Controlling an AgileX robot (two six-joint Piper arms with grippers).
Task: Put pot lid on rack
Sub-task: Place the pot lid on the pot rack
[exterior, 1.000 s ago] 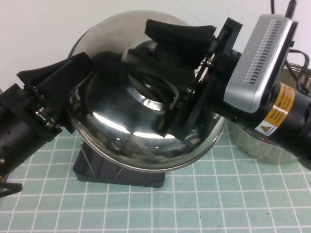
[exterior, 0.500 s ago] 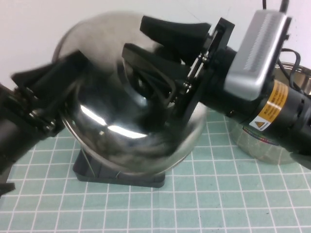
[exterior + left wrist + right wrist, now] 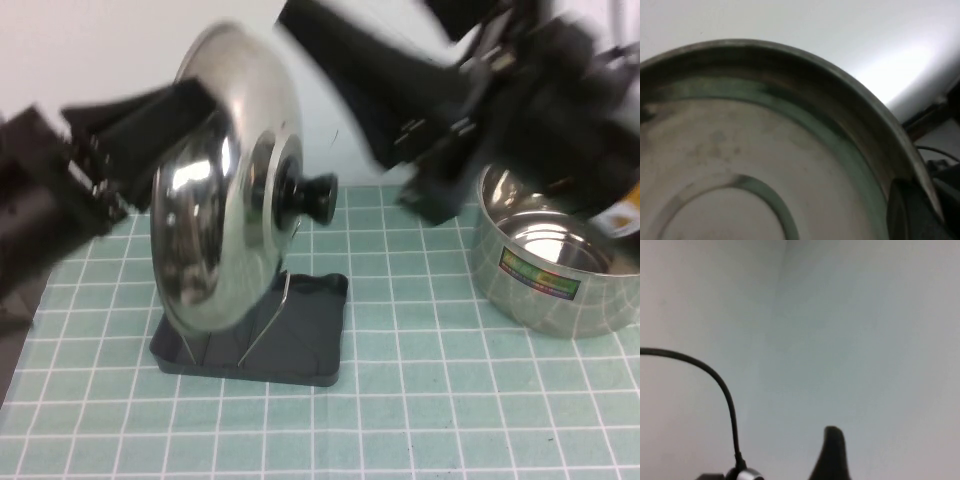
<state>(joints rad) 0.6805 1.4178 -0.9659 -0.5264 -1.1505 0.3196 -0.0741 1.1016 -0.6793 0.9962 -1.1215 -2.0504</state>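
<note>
Steel pot lid [image 3: 215,200] upright above rack [image 3: 300,345] | left pincer [image 3: 165,115] grips rim | right pincer [image 3: 340,70] open, raised

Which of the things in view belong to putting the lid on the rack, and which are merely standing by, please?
Belonging to the job:
- pot lid, upright on edge above the rack
- rack
- left gripper, at the lid's rim
- right gripper, raised above and to the right of the lid, blurred

Standing by:
- steel pot, on the green grid mat, right of the rack
</note>
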